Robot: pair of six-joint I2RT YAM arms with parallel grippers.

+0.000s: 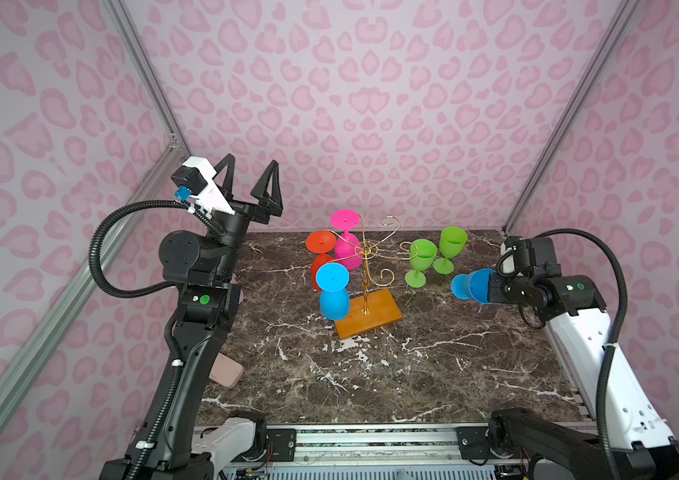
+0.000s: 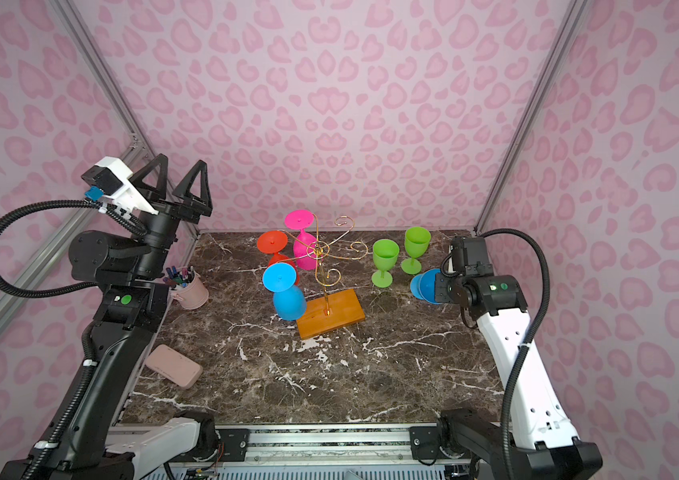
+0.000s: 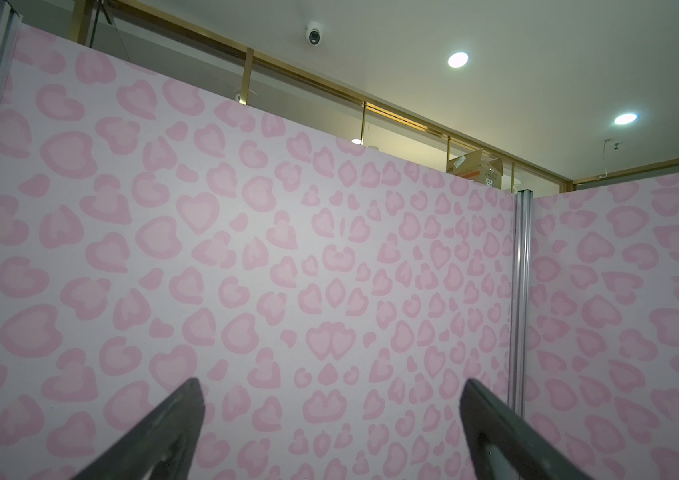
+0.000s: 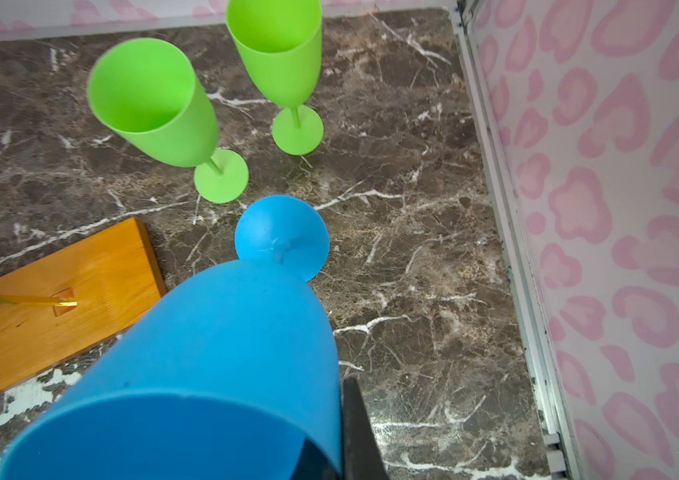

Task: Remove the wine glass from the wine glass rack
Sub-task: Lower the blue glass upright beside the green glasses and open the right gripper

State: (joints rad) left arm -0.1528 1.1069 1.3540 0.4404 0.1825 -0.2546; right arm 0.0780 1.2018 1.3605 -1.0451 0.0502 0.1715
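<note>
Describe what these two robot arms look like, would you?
Both are jointed: the left arm shows mostly black, the right arm a white shell with black joints. A ribbed black cable loops beside each, and a green dot marks each upper joint. The left fingers are black hollow triangles, next to a boxy white camera.

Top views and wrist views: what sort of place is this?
Probably a staged robot test booth indoors: pink heart-print panels on aluminium posts, a marble-look tabletop, ceiling lights above.
</note>
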